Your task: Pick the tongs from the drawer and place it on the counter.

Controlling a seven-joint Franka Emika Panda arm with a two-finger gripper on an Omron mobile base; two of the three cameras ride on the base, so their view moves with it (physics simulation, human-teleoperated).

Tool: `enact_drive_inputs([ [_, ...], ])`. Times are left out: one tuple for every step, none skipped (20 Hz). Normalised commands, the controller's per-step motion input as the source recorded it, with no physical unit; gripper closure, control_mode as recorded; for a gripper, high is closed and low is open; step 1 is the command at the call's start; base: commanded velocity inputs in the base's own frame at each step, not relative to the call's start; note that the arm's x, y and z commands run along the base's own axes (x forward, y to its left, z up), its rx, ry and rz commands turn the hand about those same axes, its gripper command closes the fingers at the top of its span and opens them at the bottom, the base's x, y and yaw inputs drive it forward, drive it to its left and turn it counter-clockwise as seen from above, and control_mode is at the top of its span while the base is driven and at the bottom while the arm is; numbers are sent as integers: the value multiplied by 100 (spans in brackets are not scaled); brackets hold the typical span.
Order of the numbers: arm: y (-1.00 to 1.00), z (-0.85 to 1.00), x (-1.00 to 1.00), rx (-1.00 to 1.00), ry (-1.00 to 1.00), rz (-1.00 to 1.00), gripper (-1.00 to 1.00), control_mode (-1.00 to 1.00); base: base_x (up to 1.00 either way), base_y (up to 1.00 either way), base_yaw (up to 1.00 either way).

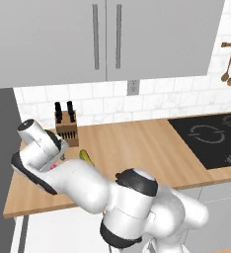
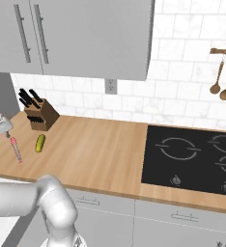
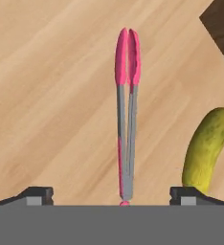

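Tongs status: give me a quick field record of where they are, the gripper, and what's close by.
tongs: lying flat on the counter, closed, pink tips pointing away from the hand
gripper: open, finger tips wide apart on either side of the tongs, not touching them
held: nothing
pickle: on the counter beside the tongs, apart from them
knife block: further back on the counter, near the wall
cooktop: far end of the counter, away from the tongs
task state: tongs look placed
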Motion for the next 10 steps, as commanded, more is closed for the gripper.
enact_drive_inputs([
  [-78, 30, -100, 8, -15, 0, -100, -100, 0, 0, 0],
  [-96, 29, -100, 10, -15, 0, -100, -100, 0, 0, 0],
  [-100, 39, -100, 14, -16, 0, -100, -100, 0, 0, 0],
  [-100, 62, -90, 23, -18, 0, -100, -100, 0, 0, 0],
  [-100, 72, -71, 24, -29, 0, -100, -100, 0, 0, 0],
  [-100, 77, -51, 29, -29, 0, -100, -100, 0, 0, 0],
  [-100, 72, -48, 29, -30, 0, -100, -100, 0, 0, 0],
  [-100, 69, -46, 31, -31, 0, -100, -100, 0, 0, 0],
  [-100, 53, -53, 31, -27, 0, -100, -100, 0, 0, 0],
  [-100, 34, -61, 31, -28, 0, -100, -100, 0, 0, 0],
])
